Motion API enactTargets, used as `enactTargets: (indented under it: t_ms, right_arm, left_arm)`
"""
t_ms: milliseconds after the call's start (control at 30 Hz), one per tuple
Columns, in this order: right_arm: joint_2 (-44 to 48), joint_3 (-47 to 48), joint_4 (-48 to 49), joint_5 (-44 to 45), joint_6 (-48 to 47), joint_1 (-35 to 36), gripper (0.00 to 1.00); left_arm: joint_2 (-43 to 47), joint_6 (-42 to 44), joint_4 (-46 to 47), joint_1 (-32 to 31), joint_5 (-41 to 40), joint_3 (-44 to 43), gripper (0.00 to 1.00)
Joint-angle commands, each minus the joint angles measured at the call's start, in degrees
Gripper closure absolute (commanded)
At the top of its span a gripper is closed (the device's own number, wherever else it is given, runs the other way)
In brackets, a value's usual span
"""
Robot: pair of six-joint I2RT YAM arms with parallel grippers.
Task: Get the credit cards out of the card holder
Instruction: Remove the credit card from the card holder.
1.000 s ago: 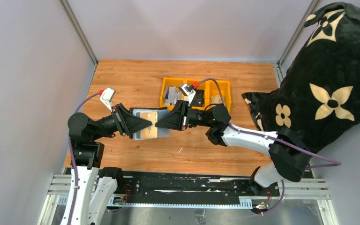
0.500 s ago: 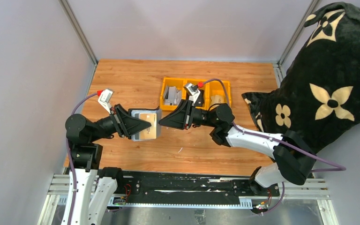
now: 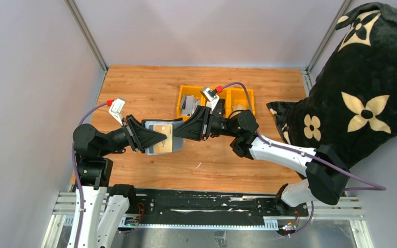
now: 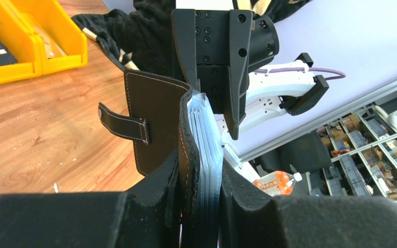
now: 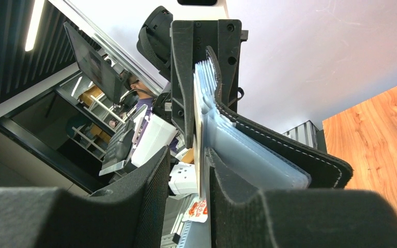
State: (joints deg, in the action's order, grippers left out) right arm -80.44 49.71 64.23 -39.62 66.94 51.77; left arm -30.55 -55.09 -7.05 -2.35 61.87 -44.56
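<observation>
Right, the small black leather-like card holder is up off the wooden worktop, in the air just near-left of the row of yellow plastic bins. My left claw is clamped tight on its left end, squeezing cover and contents together. I judge that grip serves as a vice: the holder lies roughly flat with its open side turned toward the bins, so the thin, pale plastic credit cards offer their edges to the other arm. The flap with the snap strap splays off on the side facing the bins, which keeps it clear of the stack. My right claw comes in from the bins' side with its jaws narrow, at the stack's right edge. One pale card edge lies between them against one finger, but I cannot tell whether the pads actually bite it. If they do, I'd draw it straight back toward the bins, since a crooked pull could drag the clear sleeves along.
</observation>
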Motion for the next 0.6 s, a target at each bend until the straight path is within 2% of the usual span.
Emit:
enactTargets:
  t_ms: [0, 233, 400, 467, 500, 533, 567]
  right_arm:
    - [-1.6, 2.4, -0.8, -1.3, -1.0, 0.9, 0.66]
    - [-1.8, 3.3, -4.4, -0.7, -3.5, 2.3, 0.64]
    - [-3.3, 5.6, -5.7, -0.6, -5.0, 4.3, 0.71]
    - [-3.5, 5.9, -7.9, 0.7, -6.2, 4.9, 0.81]
    - [-3.7, 5.9, -8.8, 1.2, -6.5, 4.9, 0.93]
    - [-3.7, 5.7, -9.4, 1.8, -6.6, 4.9, 0.99]
    - [-3.5, 5.5, -9.9, 2.3, -6.7, 4.8, 1.0]
  left_arm:
    - [0.0, 0.5, 0.3, 0.0, -0.3, -2.6, 0.77]
    - [0.0, 0.4, 0.1, 0.0, 0.1, -3.1, 0.77]
    - [0.0, 0.3, 0.3, 0.0, -0.4, -3.1, 0.76]
    - [0.0, 0.2, 0.4, 0.0, -0.4, -3.0, 0.74]
    - [0.1, 0.1, 0.4, 0.0, -0.2, -3.1, 0.72]
    - [0.1, 0.1, 0.4, 0.0, 0.1, -3.1, 0.7]
    - [0.1, 0.1, 0.3, 0.0, 0.3, -3.0, 0.65]
